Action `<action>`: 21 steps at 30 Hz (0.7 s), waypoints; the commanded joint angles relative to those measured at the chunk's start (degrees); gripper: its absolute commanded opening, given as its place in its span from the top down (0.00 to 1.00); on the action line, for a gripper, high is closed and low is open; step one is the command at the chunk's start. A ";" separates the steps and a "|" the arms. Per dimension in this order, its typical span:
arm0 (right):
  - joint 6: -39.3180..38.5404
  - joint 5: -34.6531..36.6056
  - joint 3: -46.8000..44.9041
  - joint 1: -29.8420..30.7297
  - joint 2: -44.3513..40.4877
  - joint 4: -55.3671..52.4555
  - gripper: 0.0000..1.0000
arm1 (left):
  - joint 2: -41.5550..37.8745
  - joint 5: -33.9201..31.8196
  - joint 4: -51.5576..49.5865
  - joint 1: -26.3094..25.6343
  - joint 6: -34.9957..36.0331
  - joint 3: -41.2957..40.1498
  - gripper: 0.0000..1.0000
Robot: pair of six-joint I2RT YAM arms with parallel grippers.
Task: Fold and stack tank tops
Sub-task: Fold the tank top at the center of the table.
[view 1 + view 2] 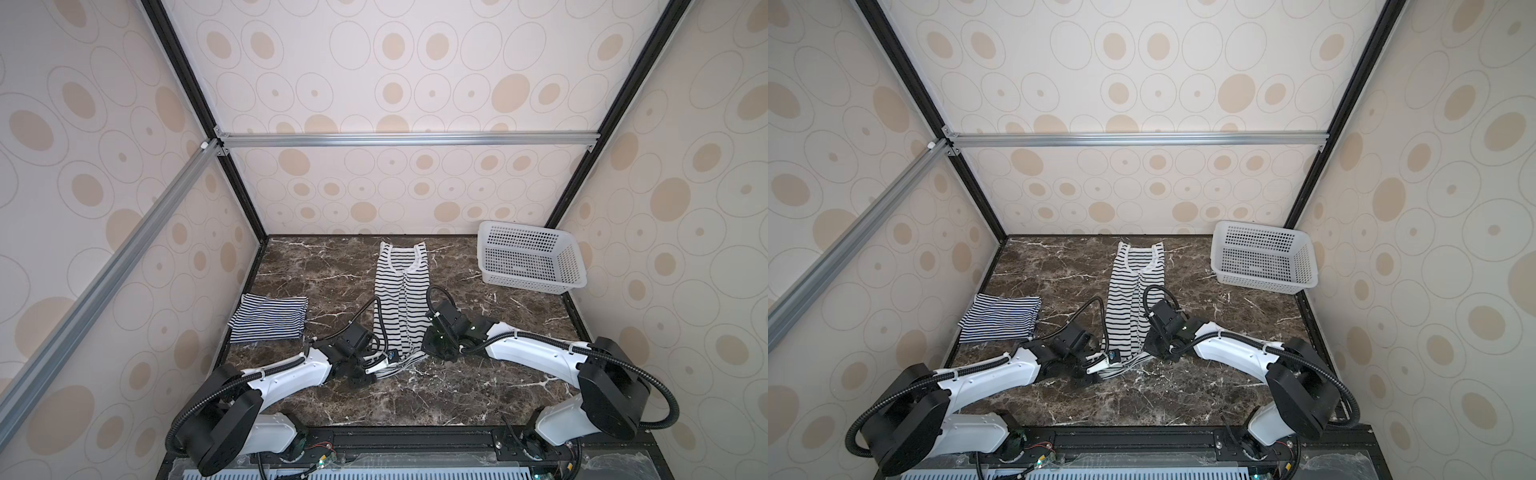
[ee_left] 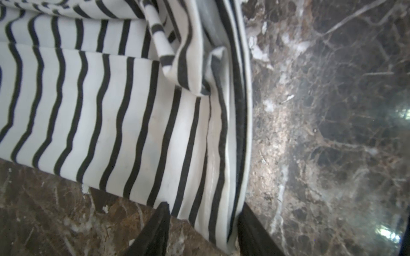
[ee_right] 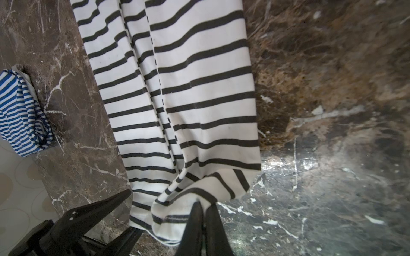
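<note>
White tank top (image 1: 400, 291) with black stripes lies lengthwise mid-surface (image 1: 478, 390), already folded narrow. The blue-striped tank top (image 1: 269, 318) sits folded, well apart. My right gripper (image 3: 203, 206) is clamped on the near hem. My left gripper (image 2: 203, 212) straddles the other corner, jaws apart. Next, I judge: close left, then carry both corners toward the straps.

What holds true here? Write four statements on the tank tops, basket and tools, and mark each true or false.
1. The right tool is shut on the wide-striped tank top. True.
2. The narrow-striped tank top lies in the white perforated basket. False: it lies folded on the marble-patterned table, apart from the basket.
3. The left tool is clamped shut. False: its jaws stand apart, with the wide-striped tank top's hem between them.
4. The wide-striped tank top's straps point toward the back wall. True.
</note>
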 commanded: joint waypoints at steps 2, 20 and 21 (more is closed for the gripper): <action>-0.26 -0.40 -1.31 -0.60 -0.68 1.15 0.93 | 1.04 0.93 2.25 -0.51 -0.33 0.72 0.64; -1.09 -0.61 -4.91 0.97 -9.78 -4.83 0.93 | -1.92 12.62 -13.48 -0.99 4.43 8.54 0.99; -0.82 -0.37 -5.10 1.68 -10.88 -5.58 0.93 | -2.60 14.16 -15.43 -1.04 5.16 9.25 0.99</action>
